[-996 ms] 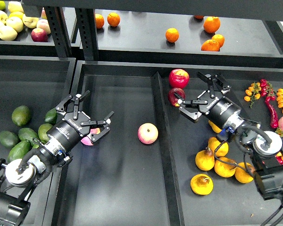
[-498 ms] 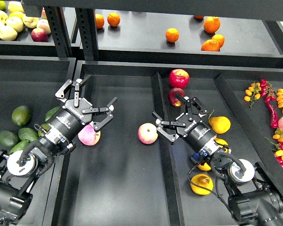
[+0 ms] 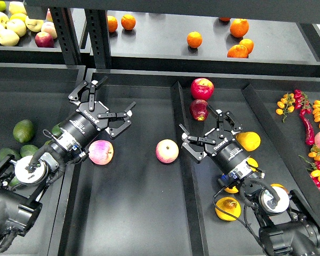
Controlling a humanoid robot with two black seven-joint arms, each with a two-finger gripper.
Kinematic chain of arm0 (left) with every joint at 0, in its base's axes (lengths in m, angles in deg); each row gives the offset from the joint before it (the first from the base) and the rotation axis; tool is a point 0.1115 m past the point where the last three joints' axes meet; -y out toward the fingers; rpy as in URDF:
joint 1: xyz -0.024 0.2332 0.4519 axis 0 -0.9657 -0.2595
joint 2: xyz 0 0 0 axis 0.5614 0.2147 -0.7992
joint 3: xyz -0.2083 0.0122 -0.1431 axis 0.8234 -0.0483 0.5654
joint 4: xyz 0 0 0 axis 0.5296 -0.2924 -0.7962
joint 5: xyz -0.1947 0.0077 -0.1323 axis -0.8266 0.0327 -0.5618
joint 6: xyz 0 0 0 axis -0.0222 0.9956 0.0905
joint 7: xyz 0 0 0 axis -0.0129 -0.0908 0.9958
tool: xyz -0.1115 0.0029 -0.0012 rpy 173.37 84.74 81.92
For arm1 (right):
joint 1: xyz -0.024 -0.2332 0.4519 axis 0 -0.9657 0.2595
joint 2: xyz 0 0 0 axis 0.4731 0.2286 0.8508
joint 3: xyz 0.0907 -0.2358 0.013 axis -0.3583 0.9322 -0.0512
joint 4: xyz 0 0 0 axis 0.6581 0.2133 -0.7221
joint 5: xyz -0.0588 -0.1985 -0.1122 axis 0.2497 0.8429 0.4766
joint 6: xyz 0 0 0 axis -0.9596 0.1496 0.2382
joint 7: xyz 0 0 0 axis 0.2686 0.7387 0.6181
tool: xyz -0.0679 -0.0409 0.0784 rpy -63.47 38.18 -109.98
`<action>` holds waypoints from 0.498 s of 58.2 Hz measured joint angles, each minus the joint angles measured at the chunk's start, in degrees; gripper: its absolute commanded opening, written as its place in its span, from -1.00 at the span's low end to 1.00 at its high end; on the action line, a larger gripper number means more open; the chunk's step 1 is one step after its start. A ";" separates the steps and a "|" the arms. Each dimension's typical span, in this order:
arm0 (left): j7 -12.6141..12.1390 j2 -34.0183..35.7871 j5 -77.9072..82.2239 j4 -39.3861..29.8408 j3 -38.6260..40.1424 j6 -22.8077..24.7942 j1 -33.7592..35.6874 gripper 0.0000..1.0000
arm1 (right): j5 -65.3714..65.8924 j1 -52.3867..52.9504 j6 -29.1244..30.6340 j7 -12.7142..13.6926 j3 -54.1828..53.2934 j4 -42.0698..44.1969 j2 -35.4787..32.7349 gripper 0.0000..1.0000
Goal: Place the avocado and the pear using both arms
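Left claw (image 3: 105, 101) spread wide, empty; right claw (image 3: 206, 131) spread wide, empty, pear (image 3: 248, 141) beside it

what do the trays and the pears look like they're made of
Tray: looks like matte black plastic or coated metal, dull and even, with faint soft reflections. Pears: smooth yellow-orange skin with slight sheen; real or plastic replica is unclear.

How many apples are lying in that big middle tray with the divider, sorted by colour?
Pink-yellow apples: 2
Red apples: 2
Total: 4
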 measured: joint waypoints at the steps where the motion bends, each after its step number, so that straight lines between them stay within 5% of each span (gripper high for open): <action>1: 0.00 0.00 -0.01 0.00 0.00 0.04 0.00 0.99 | -0.01 -0.10 0.00 0.00 0.00 -0.15 0.00 0.99; 29: 1.69 0.00 -0.08 -0.17 0.20 0.13 -0.91 0.99 | -0.25 -0.90 -0.09 -2.72 0.08 -1.90 0.00 0.99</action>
